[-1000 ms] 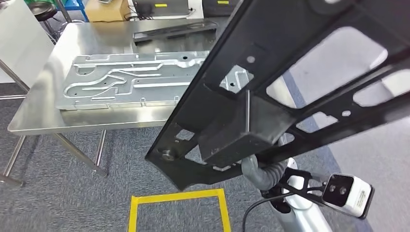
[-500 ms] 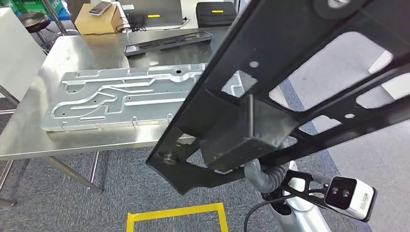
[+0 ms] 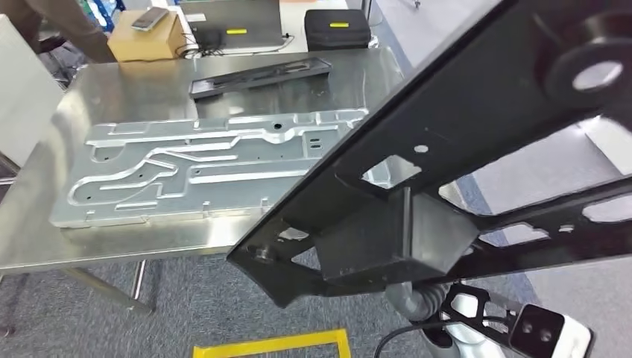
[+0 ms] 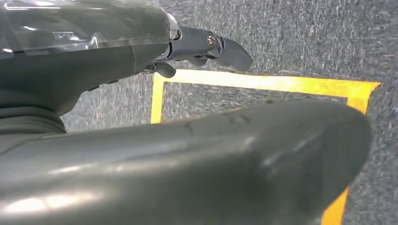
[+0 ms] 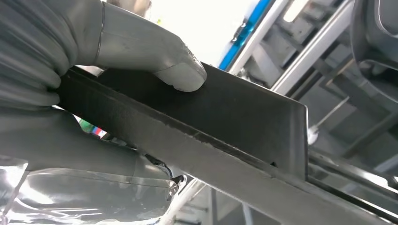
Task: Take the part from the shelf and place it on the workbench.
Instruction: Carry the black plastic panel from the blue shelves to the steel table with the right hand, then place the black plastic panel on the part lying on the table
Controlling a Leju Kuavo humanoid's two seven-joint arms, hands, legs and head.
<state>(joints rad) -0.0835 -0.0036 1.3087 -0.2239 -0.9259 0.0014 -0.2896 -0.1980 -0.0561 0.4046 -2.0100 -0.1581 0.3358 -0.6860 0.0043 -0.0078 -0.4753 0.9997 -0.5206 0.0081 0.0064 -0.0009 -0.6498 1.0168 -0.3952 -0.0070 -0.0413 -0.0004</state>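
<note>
Part: a long black metal part, cut with openings and holes, crosses the head view on a slant, raised in the air, its lower end over the near edge of the bench and the floor in front of it.
Right robot hand: the right robot hand grasps the black part; in the right wrist view its thick grey thumb presses on a flat black face of the part while the rest of the hand wraps beneath the edge.
Left robot hand: the left robot hand hangs above grey carpet, dark fingers held out and apart, with nothing in them; a broad dark rounded shape lies blurred in front of the lens.
Bench: a stainless-steel top on metal legs, standing on grey carpet.
On the bench: a large silver stamped plate with raised channels lies flat along the near side; a second, slimmer black part lies farther back, apart from the plate.
Beyond the bench: a cardboard box with a small device on top, a dark case with a yellow label, and a brown sleeve of a person at the far left corner.
Floor: yellow tape marks a square on the carpet below the part; the same tape appears under the left robot hand.
</note>
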